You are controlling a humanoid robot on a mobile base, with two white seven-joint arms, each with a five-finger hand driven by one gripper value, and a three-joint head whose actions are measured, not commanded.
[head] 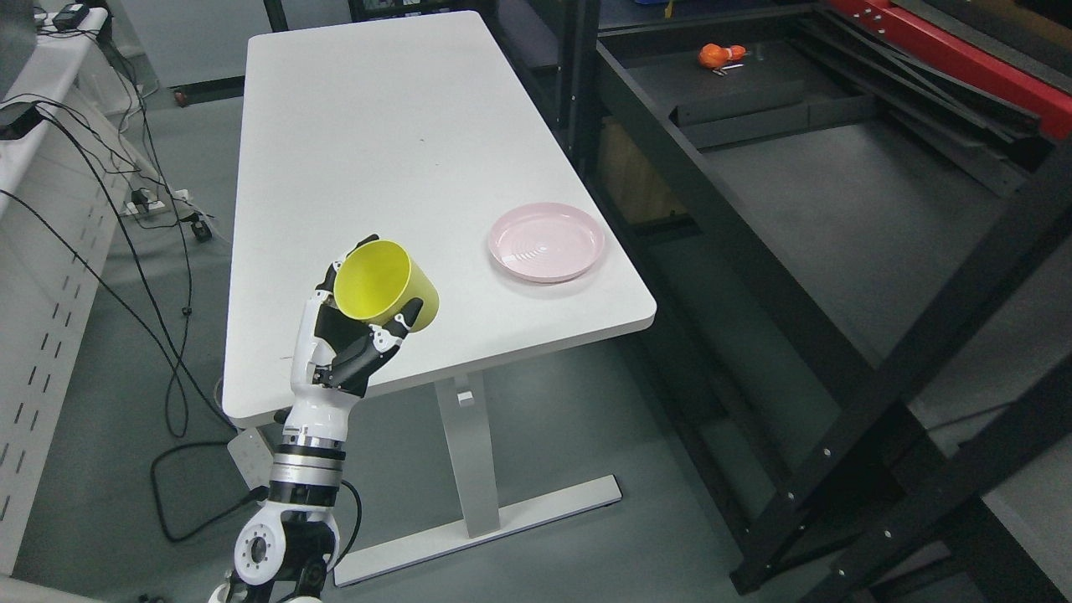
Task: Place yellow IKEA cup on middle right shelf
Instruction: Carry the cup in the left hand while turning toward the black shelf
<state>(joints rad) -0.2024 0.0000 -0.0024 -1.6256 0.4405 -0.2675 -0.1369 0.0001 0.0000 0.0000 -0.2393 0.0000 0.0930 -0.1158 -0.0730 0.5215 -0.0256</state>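
My left hand [362, 314] is shut on the yellow cup [385, 285]. It holds the cup tilted, its open mouth turned toward the camera, above the near left part of the white table [368, 126]. The arm rises from the lower left of the picture. The black metal shelf unit [804, 310] stands to the right of the table, its dark grey shelf board [846, 201] lying open to view. My right hand does not show.
A pink plate [546, 242] lies on the table near its right front corner. An orange object [718, 55] lies at the back of the shelf. Cables [159, 276] trail over the floor at the left beside a white cabinet [42, 276]. A red beam [963, 59] runs at the upper right.
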